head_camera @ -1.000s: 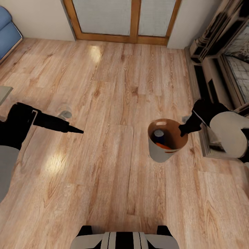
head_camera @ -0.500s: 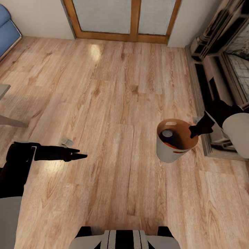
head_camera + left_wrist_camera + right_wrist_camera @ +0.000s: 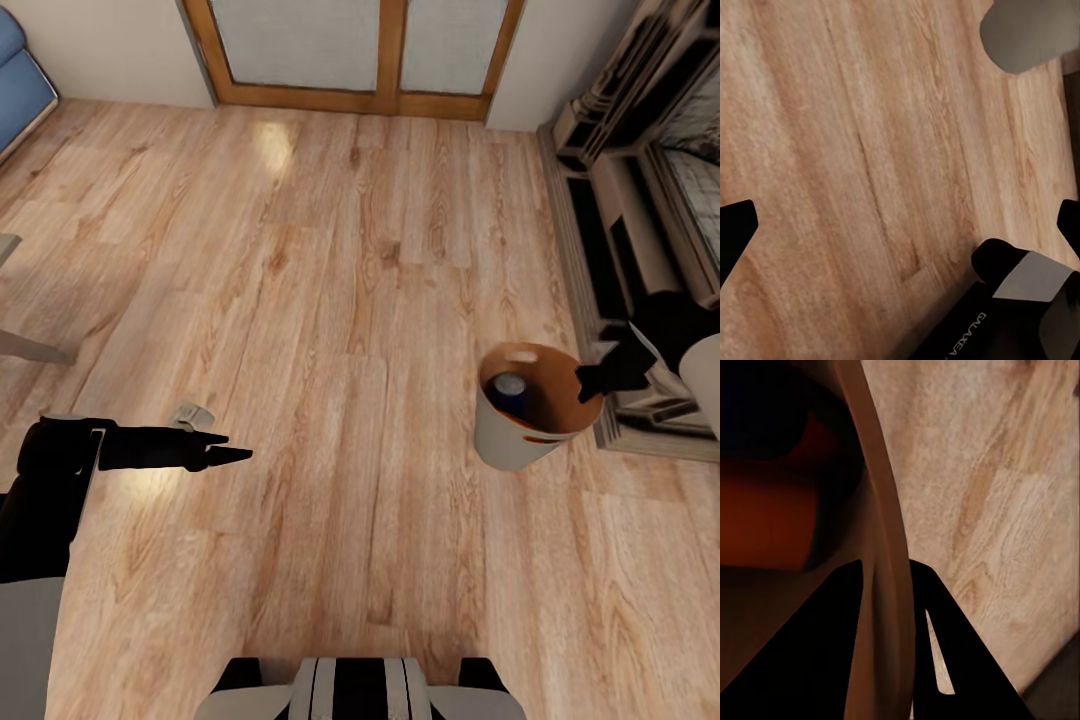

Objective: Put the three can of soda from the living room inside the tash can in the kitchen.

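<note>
Two grippers up: right gripper [image 3: 592,378] clenched on tash can [image 3: 510,440] rim at 3 o'clock, blue soda can [image 3: 508,388] inside, over wood floor [image 3: 330,300]. Left gripper [image 3: 228,447] at 9 o'clock, fingers spread, empty.

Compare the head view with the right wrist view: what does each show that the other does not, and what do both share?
Head view alone: the glass doors, the blue sofa, the fireplace, the left pincer, and a dark blue can in the trash can.
Right wrist view alone: an orange can lying inside, and the right pincer shut across the rim.
Both: the trash can, the right pincer, the wood floor.
</note>
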You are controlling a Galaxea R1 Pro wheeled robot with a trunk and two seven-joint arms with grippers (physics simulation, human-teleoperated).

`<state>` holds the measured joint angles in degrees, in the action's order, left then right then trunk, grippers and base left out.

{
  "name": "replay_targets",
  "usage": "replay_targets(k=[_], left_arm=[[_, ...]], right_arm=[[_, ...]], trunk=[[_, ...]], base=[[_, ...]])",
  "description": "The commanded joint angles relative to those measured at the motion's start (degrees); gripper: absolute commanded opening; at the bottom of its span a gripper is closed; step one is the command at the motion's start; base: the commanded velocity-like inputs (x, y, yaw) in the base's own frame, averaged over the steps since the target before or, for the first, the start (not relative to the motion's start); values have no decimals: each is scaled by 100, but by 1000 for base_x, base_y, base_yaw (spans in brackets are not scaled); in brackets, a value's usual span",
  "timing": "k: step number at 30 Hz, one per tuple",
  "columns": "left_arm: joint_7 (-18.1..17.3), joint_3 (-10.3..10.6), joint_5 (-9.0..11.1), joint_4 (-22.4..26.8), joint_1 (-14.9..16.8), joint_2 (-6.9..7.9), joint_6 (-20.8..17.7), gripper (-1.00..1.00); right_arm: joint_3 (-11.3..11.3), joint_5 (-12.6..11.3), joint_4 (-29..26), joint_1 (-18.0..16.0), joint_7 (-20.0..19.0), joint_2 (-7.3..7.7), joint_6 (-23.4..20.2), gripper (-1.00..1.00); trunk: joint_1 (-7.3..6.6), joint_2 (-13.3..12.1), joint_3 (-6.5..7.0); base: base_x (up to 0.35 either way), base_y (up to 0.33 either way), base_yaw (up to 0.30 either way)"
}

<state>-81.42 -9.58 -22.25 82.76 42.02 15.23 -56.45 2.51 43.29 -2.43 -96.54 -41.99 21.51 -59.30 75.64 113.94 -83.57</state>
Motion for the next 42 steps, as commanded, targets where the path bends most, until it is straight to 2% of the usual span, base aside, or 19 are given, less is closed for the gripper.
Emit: replay_targets(k=[1,11,19,29,42], left_arm=[[-2,0,1,1,0,-1,-2,100],[-5,16,1,2,-1,-2,-86,100],[-12,17,3,3,-1,-2,-128,100],[-10,26,1,3,-1,-75,-146,100],[-8,33,4,3,-1,-81,-147,100]], right_arm=[[198,-227,3,-5,-20,7,-70,-100],[4,-216,83,4,-20,42,-70,-100],[-5,-215,92,4,-20,12,-70,-100],[-5,-215,87,4,-20,35,-70,-100],[5,-223,85,4,-20,54,-70,-100]], trunk=[[22,42,-18],[241,443,-157],[417,764,-228],[637,1165,-313],[922,1686,-450]], base=[[0,0,0],[0,0,0],[0,0,0],[0,0,0],[0,0,5]])
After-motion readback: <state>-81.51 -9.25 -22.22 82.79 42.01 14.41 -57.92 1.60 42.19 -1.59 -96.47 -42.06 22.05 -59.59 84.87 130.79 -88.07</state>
